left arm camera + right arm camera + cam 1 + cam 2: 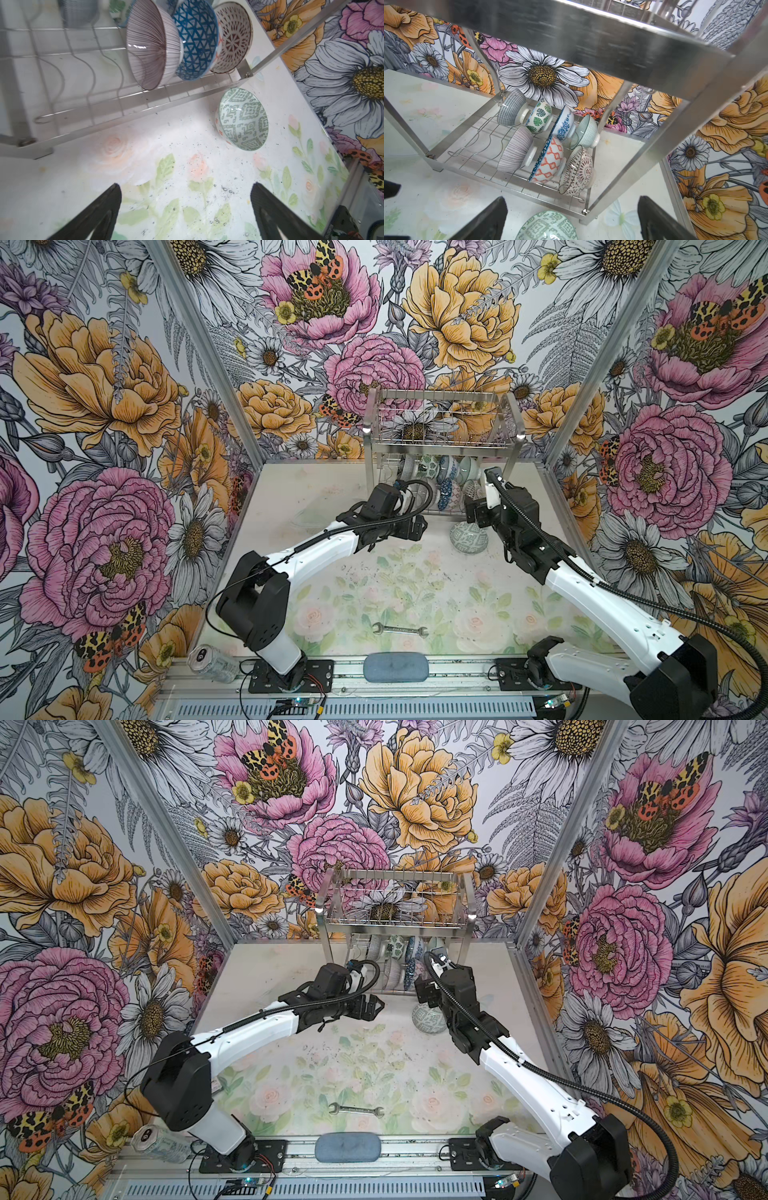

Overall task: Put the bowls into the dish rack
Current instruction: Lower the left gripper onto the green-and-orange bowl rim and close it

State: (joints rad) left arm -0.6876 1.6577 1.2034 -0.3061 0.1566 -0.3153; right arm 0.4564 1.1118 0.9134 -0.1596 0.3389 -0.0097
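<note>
Left gripper point(186, 185): jaws wide, empty.
Right gripper point(572, 197): jaws wide, empty, near the green-patterned bowl point(548, 226).
Green-patterned bowl: on the table point(415, 585), just outside the dish rack point(442, 444).
Right wrist view: seven bowls point(546, 160) in the rack's lower tier.
Left wrist view: three of them clearly, others cut off at the top edge.
Top views alone: wrench point(400, 629), can point(212, 664); label too small to read.

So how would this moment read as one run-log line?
left tool open, empty | right tool open by green-patterned round ceramic bowl on table | seven bowls in steel wire dish rack, lower tier
</note>
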